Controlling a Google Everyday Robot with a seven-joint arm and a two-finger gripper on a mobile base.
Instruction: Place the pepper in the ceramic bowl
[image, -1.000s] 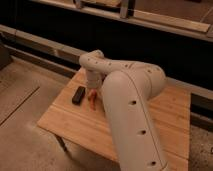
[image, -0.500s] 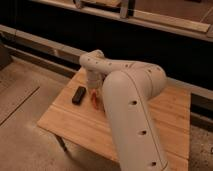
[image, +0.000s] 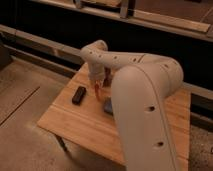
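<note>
Arm: big white arm fills the right foreground, rising from the bottom edge and sweeping up and left over the table.
Elbow: bends high above the table's far side, and from there the last link drops almost straight down.
Gripper: the gripper points down, low over the far-left part of the table top, with the wrist right above it.
Grip state: it is clamped shut; the tip blurs into what lies below it.
Pepper: the pepper is a thin red sliver directly under the gripper tip and meeting it. It stands more or less upright, its lower end at or just above the wood.
Black block: the black block lies flat on the table, just left of the pepper and apart from it.
Blue block: the blue block sits just right of and nearer than the pepper, partly covered by the arm.
Table: the wooden table is pale and planked, and its near-left corner is in full view.
</note>
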